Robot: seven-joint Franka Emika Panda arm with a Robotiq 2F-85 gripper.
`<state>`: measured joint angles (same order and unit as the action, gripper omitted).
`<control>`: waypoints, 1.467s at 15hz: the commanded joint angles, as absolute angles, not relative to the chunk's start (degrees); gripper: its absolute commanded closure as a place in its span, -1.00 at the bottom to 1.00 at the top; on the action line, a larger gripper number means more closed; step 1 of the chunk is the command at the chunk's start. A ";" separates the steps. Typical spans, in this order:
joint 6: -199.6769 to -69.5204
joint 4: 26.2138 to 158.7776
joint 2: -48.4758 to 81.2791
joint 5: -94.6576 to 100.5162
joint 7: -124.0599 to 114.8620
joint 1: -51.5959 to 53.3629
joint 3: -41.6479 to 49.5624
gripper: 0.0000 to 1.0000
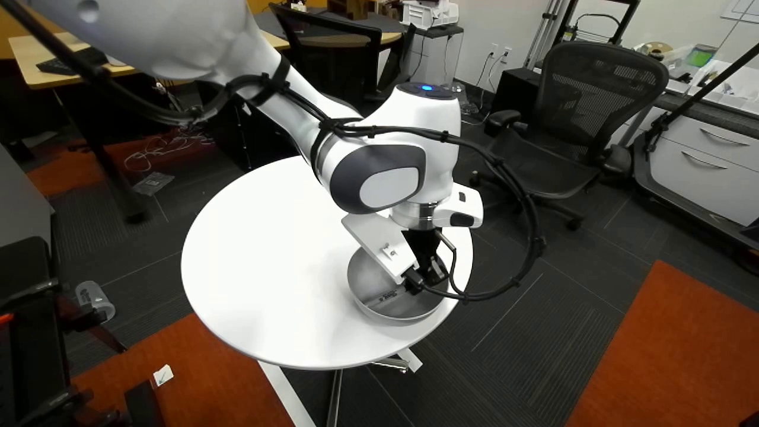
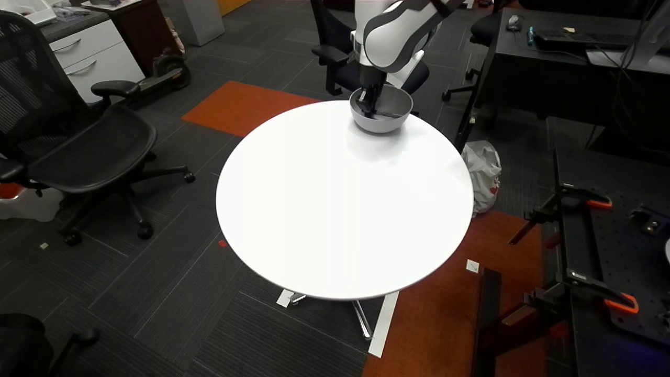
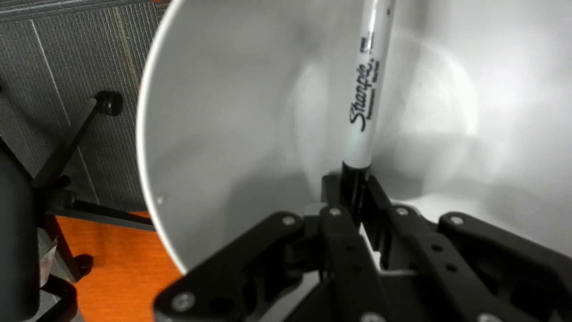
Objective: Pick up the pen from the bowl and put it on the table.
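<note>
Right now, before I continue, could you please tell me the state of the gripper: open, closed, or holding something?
Gripper: closed, holding the pen by its black end, with the fingertips inside the bowl.

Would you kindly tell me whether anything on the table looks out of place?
Just one thing: the bowl sits near the edge of the table, which seems risky with the gripper inside it. No spill shows.
</note>
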<state>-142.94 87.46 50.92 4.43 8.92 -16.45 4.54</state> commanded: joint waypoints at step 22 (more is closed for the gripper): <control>-157.04 112.72 22.90 14.08 6.52 1.06 2.69 0.93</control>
